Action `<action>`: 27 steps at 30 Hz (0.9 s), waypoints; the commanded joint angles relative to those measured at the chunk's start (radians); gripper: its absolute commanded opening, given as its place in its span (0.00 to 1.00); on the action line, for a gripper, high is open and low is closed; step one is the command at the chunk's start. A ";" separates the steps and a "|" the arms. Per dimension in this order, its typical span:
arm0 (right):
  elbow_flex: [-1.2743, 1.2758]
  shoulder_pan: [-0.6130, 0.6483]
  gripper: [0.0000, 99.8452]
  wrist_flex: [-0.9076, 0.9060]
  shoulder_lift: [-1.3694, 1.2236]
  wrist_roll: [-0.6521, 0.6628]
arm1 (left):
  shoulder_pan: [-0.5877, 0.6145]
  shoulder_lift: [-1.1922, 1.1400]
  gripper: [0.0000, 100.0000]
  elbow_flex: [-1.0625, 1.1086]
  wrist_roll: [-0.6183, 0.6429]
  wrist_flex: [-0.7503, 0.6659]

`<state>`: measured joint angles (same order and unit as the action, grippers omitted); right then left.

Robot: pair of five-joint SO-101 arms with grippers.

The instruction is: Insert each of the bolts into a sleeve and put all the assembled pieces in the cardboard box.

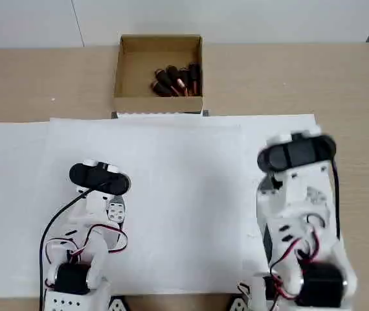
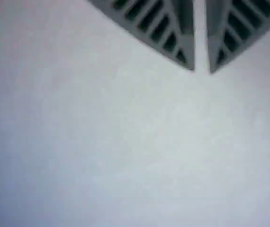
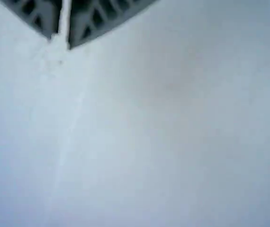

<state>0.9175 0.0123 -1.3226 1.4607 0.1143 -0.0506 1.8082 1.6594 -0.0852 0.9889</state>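
The open brown cardboard box (image 1: 123, 71) stands at the far edge of the light wooden worktop (image 1: 42, 78), just beyond a large white paper sheet (image 1: 184, 194). Inside it, towards one side, the small dark assembled pieces (image 1: 177, 81) with coppery ends lie in a loose heap, touching one another. Their exact number is hard to tell.

The left arm sits folded back at the near edge and the right one still reaches further out, both well apart from the box. The left gripper (image 2: 201, 70) hangs close above the paper with its jaws drawn almost together, only a thin slit between them and nothing held. The right gripper (image 3: 58, 40) is likewise closed to a slit and empty, over a seam in the paper.

With the pieces lying in the box, the task looks finished or nearly so. Should any piece need lifting, it would likely be light and rigid, metal in a hard sleeve, with no fragility to worry about. The round bodies would probably roll and slip. The best hold is across the middle of the sleeve, jaws square to its length, taking one from the edge of the heap.
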 commanded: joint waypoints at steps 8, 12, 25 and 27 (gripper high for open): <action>0.361 -0.022 0.00 0.036 0.351 -0.009 | -0.006 0.008 0.01 -0.004 -0.008 -0.008; 0.413 -0.025 0.00 0.048 0.323 -0.057 | -0.006 0.008 0.01 -0.004 -0.008 -0.008; 0.712 -0.025 0.00 0.274 0.323 -0.072 | -0.006 0.008 0.01 -0.004 -0.008 -0.008; 0.717 -0.027 0.00 0.278 0.325 -0.075 | -0.006 0.008 0.01 -0.004 -0.008 -0.008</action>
<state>1.6341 -0.0046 -1.0771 1.7845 0.0499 -0.0506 1.8082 1.6594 -0.0852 0.9889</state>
